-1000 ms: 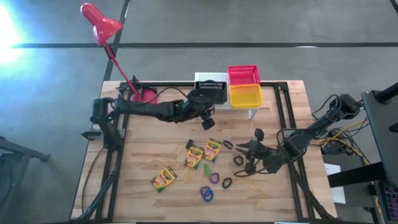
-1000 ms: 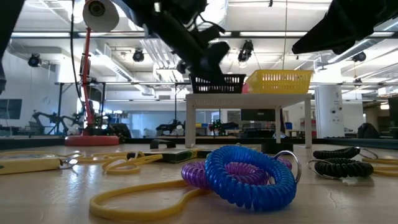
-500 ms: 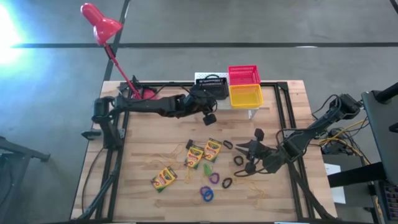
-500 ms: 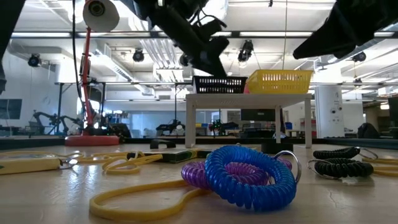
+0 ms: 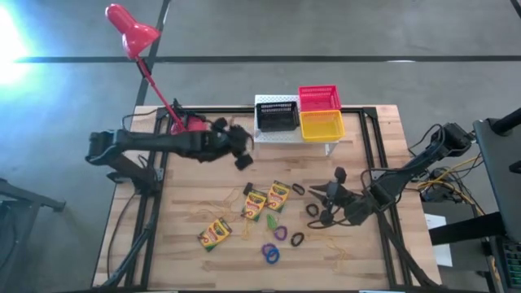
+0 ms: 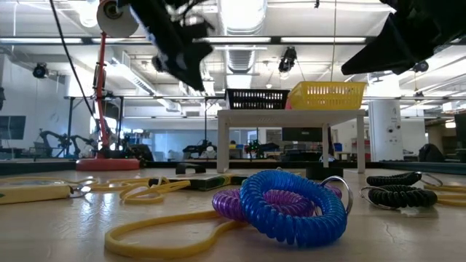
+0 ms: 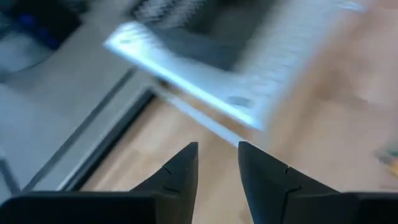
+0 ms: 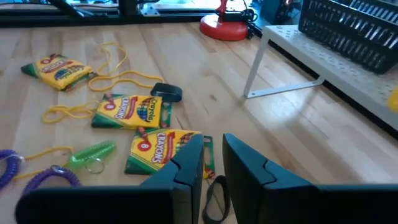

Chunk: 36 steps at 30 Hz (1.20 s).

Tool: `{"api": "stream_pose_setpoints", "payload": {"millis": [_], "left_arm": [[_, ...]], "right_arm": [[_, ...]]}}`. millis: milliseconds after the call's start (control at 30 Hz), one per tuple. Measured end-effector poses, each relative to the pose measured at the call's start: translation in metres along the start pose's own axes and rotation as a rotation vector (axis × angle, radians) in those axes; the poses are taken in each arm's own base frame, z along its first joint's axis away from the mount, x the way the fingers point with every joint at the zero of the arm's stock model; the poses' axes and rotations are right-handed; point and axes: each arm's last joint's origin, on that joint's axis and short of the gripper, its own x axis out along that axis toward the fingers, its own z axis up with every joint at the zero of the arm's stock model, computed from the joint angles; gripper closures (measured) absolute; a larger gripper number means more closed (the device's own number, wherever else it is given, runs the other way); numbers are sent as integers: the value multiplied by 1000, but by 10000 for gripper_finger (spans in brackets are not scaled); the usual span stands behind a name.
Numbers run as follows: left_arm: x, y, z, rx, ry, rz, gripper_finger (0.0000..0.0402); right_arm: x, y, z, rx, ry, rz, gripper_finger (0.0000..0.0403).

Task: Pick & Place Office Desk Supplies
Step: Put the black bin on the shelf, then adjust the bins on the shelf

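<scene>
Three yellow-and-green crayon boxes (image 5: 278, 195) (image 5: 255, 203) (image 5: 215, 233) lie flat on the wooden table. Around them lie green (image 5: 272, 220), purple (image 5: 280, 233), blue (image 5: 270, 254) and black (image 5: 297, 239) elastic rings and thin yellow rubber bands (image 5: 220, 199). My left gripper (image 5: 242, 161) (image 7: 217, 152) hangs open in the air, left of the white stand (image 5: 275, 134), with nothing between its fingers. My right gripper (image 5: 317, 193) (image 8: 213, 146) hovers at the right, its fingers a narrow gap apart, pointing at the boxes (image 8: 163, 147). A black ring (image 8: 214, 193) shows low in that gap.
A black basket (image 5: 277, 116) and a yellow basket (image 5: 322, 124) stand on the white stand at the far edge, with a red basket (image 5: 319, 98) behind. A red desk lamp (image 5: 130, 32) has its base (image 5: 191, 124) at the far left. Bare wood lies at the near left.
My left gripper has drawn back from the black basket on the stand toward the table's left edge, rising a little and tipping, its finger gap unchanged. The things on the table have not moved.
</scene>
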Motion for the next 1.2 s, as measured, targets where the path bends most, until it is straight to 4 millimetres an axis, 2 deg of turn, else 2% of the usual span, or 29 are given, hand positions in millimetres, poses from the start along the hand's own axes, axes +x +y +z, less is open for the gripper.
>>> {"api": "stream_pose_setpoints", "payload": {"millis": [100,167,267,400,533,667,767,967,1200], "left_arm": [[21,22,-6,-64,-78,12,284],[36,34,-7,-89,-141,-38,284],[53,45,-9,-98,-223,-146,284],[62,52,-3,-113,-317,-159,284],[72,53,-2,-83,-312,-151,284],[81,49,0,-47,-303,-147,284],[85,48,-2,-38,-285,-144,284],[84,49,0,-42,-293,-132,284],[83,50,-3,-15,-265,-133,284]], "right_arm": [[0,-1,0,-1,-12,-24,346],[-2,-2,4,13,-25,-32,346],[-9,-3,24,71,-73,-21,346],[-24,-20,58,143,-84,-48,346],[-41,-62,93,267,7,-171,346],[-52,-110,113,319,156,-418,346],[-53,-140,122,353,216,-596,346],[-33,-189,117,405,346,-778,346],[-6,-244,99,455,330,-726,351]]}}
